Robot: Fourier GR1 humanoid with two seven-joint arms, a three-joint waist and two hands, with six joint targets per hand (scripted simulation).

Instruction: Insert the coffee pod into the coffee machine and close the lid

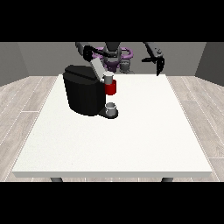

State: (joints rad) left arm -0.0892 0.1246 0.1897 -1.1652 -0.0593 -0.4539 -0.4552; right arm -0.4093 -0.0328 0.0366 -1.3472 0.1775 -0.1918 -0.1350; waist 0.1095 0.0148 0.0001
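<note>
1. The hand at the view's left (89,53) hovers up behind the coffee machine (83,91), dark against the robot's body. I cannot tell how its fingers lie.
2. The hand at the view's right (160,64) hangs over the far right corner of the table, fingers pointing down and looking relaxed, with nothing in them.
3. Just below and to the view's right of the left-side hand, the grey lid (98,68) slants upward: it is open, hinged at the top of the machine.
4. Just to the view's right of the lid's lower end sits a small grey piece, which may be the coffee pod (108,79), directly on top of the red holder (110,88) at the machine's front. Whether it is fully seated I cannot tell.
5. The move to come, I judge, turns on the lid. It lies right beside the left-side hand and well apart from the other, so the left-side hand is the nearer one to push it down.
6. The lid's long axis runs from upper left to lower right, so it would swing down toward the holder.
7. Under the holder a grey cup (111,108) stands on the machine's base.
8. The white table (131,140) spreads wide; beyond it, a pale wood floor and grey walls.
</note>
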